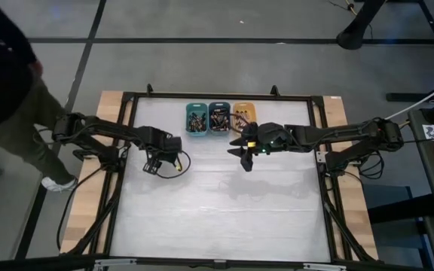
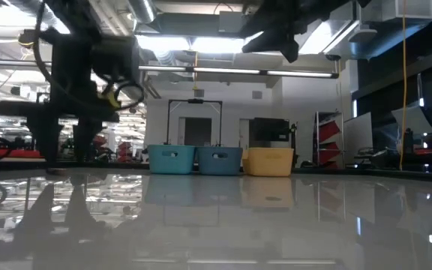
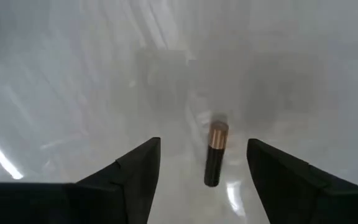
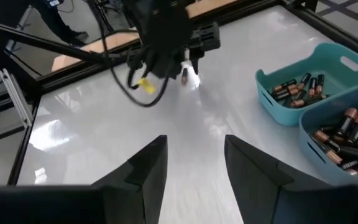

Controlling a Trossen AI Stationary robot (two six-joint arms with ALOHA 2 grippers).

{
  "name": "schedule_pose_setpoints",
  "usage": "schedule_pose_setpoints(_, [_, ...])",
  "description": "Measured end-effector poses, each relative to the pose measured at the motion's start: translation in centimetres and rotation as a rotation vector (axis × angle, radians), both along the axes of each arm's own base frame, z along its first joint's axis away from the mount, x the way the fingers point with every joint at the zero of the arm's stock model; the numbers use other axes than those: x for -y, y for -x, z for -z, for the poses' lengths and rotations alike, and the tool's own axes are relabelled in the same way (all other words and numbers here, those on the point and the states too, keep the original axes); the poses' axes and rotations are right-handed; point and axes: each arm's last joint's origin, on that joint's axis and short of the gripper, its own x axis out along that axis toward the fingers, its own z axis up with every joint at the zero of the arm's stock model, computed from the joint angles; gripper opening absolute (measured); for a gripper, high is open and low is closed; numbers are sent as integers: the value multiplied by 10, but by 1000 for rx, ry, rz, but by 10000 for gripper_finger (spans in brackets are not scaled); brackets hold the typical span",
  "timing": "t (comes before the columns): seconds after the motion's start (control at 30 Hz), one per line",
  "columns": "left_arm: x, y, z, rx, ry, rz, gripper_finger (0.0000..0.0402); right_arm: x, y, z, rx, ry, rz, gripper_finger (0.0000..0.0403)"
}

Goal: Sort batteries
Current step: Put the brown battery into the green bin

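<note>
A single battery (image 3: 215,155), black with a coppery band at one end, lies on the white table between the fingers of my left gripper (image 3: 204,168). That gripper points down at the table's left half (image 1: 159,160), open, and neither finger touches the battery. The right wrist view also shows this battery (image 4: 184,73) under the left gripper. My right gripper (image 4: 194,168) hangs open and empty above the table's middle (image 1: 245,154), near the bins. The teal bin (image 1: 197,118) and the blue bin (image 1: 220,117) hold several batteries (image 4: 297,87). An orange bin (image 1: 243,114) stands beside them.
The three bins stand in a row at the table's far edge (image 2: 220,159). A black frame (image 1: 126,150) runs around the white table top. A person (image 1: 10,83) stands past the table's left far corner. The near half of the table (image 1: 217,218) is bare.
</note>
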Motion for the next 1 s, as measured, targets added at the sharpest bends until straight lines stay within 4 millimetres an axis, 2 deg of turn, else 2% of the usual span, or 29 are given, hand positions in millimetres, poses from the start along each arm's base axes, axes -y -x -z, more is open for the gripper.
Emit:
schedule_pose_setpoints(0.17, [-15,14,15,-43,77,-67,213,0,2,4,-47,2,0,160])
schedule_pose_setpoints(0.37, [-21,24,27,-34,98,-74,173,1,3,6,-71,11,15,160])
schedule_pose_setpoints(0.7, [-23,22,28,-2,78,-79,98,1,3,6,-70,16,24,160])
schedule_pose_setpoints(1.0, [-24,18,20,51,70,-190,29,1,4,6,-76,11,34,160])
